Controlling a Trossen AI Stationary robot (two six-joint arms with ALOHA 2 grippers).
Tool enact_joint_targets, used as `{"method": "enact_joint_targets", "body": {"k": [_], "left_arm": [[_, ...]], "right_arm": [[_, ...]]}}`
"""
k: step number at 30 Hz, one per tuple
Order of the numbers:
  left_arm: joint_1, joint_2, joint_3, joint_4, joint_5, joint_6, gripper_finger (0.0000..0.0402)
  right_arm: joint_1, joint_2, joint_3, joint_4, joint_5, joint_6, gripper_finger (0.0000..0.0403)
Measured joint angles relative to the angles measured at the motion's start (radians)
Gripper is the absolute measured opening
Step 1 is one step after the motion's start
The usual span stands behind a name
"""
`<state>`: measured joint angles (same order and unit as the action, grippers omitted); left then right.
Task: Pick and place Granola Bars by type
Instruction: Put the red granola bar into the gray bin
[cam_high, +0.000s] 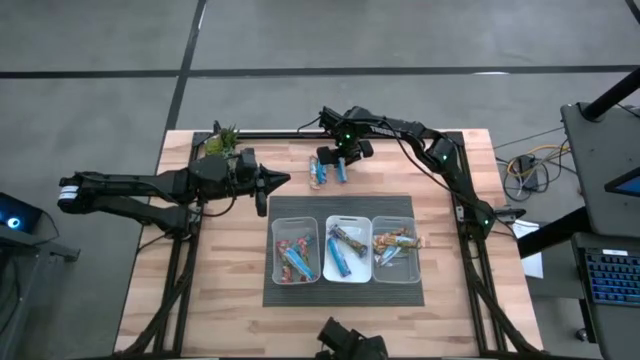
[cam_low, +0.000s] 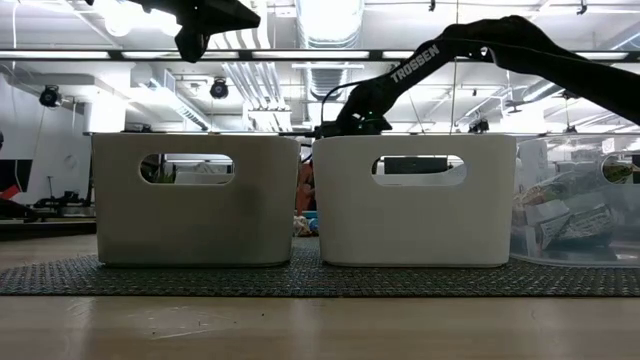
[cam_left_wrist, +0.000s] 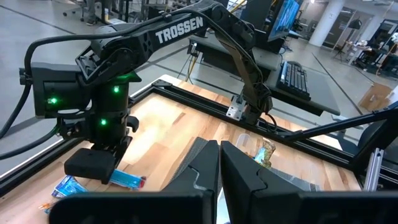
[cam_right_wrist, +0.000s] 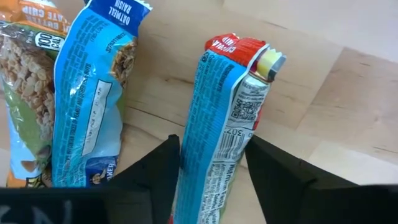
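Nearest the overhead camera's lower edge, three rectangular plastic bins sit in a row on a dark mat. Going left to right: the left bin (cam_high: 294, 249) holds blue-and-red wrapped granola bars (cam_high: 292, 252), the middle bin (cam_high: 347, 249) holds a blue wrapped bar and a brown patterned one, and the right bin (cam_high: 394, 250) holds tan and brown wrapped bars (cam_high: 393, 245). So most of the sorting looks done.

At about twelve o'clock from the bins, a few loose bars (cam_high: 319, 172) lie on the bare light wooden table (cam_high: 230, 270). The right gripper (cam_high: 340, 163) is down over them, its dark fingers close on either side of a blue bar with a red end (cam_right_wrist: 225, 124); I cannot tell whether they have clenched it yet. Beside it lie a blue oatmeal-raisin bar (cam_right_wrist: 93, 106) and a tan chocolate-chip bar (cam_right_wrist: 28, 93).

The left gripper (cam_high: 276, 180) waits at ten o'clock, fingers clenched on nothing.
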<state>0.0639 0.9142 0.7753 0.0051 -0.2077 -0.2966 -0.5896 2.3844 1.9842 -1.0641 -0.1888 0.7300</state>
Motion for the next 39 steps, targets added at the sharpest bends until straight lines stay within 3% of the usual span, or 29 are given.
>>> {"method": "enact_joint_targets", "body": {"k": [19, 39], "left_arm": [[0.000, 0.000, 0.000, 0.000, 0.000, 0.001, 0.0000], [0.000, 0.000, 0.000, 0.000, 0.000, 0.001, 0.0000]], "right_arm": [[0.000, 0.000, 0.000, -0.001, -0.006, -0.027, 0.0064], [0.000, 0.000, 0.025, -0.013, -0.006, -0.053, 0.0055]]}}
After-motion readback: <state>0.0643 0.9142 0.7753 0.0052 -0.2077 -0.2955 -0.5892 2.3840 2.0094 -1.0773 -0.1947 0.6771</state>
